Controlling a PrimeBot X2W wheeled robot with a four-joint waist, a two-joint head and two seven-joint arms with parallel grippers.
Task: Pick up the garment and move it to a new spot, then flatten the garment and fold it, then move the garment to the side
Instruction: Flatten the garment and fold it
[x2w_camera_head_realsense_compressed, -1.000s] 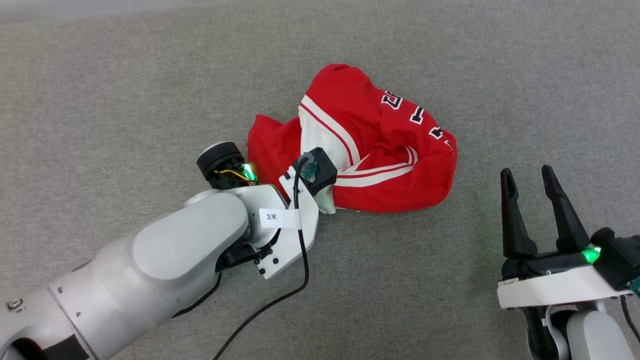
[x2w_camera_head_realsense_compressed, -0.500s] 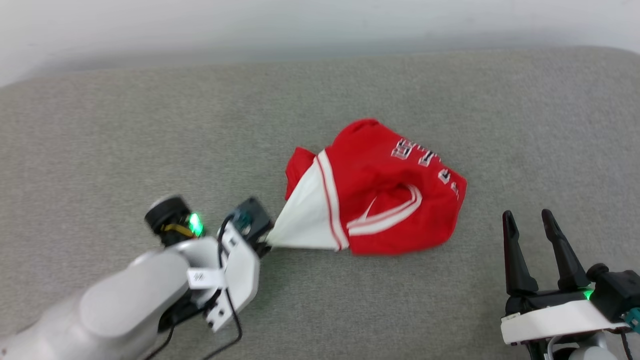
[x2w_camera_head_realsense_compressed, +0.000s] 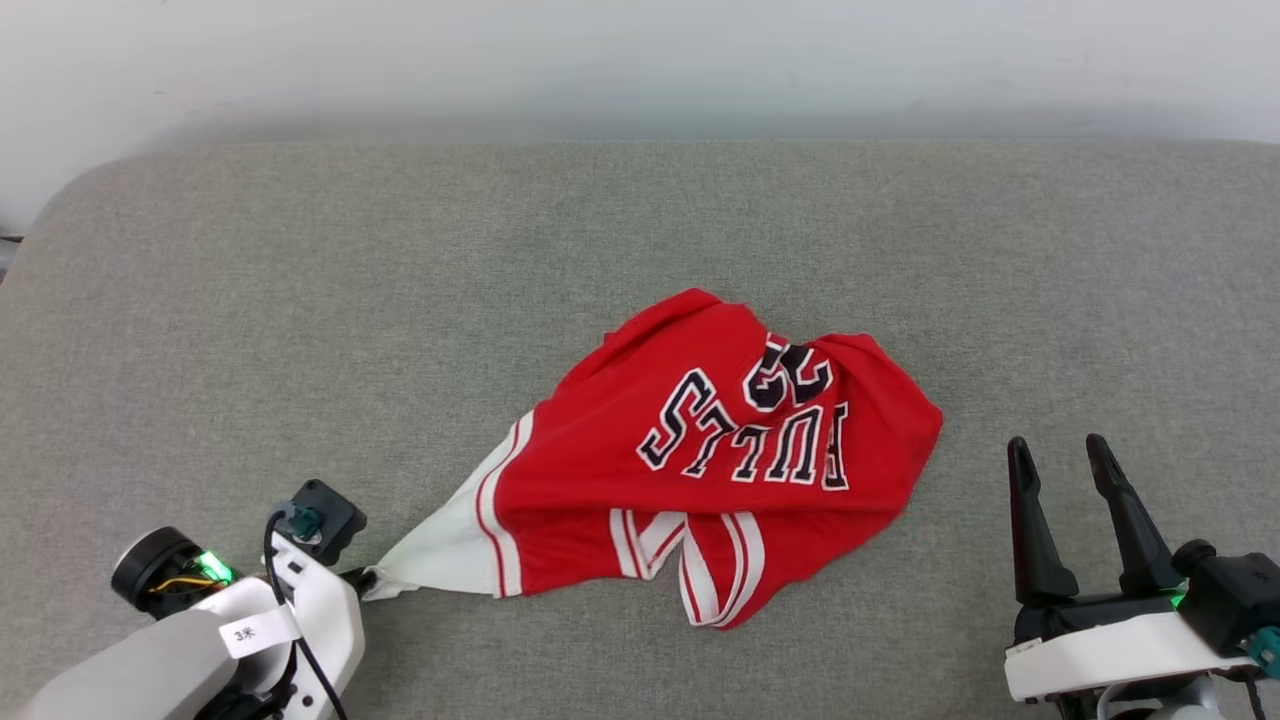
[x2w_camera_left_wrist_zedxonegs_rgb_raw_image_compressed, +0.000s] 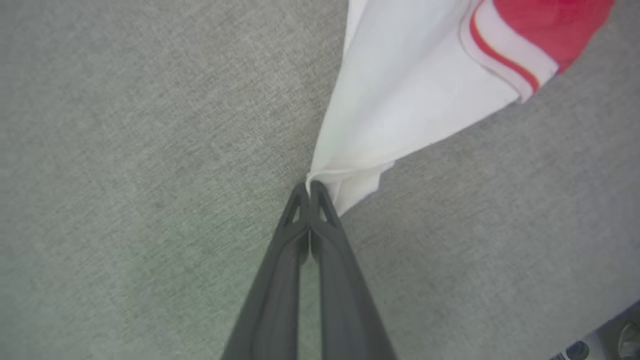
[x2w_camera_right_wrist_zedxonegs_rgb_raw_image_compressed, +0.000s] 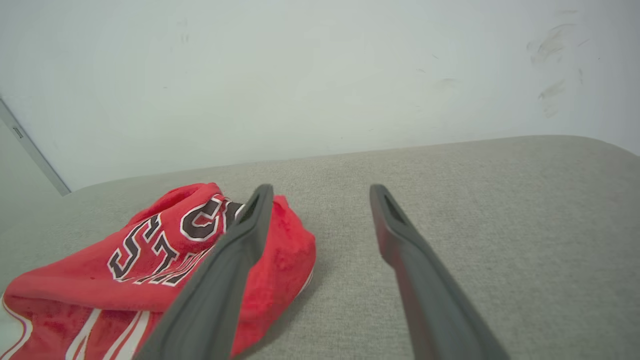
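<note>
The worktop (x2w_camera_head_realsense_compressed: 300, 300) is covered in grey cloth, and its far corners are round. Right behind it stands a plain white wall (x2w_camera_head_realsense_compressed: 640, 60). The wall has a few dark smudges (x2w_camera_right_wrist_zedxonegs_rgb_raw_image_compressed: 555, 40). The light is soft.

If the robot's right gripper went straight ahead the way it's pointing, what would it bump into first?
Probably not the garment, which lies off to its left. The right gripper points over the grey surface toward the white wall; which comes first is unclear.
</note>
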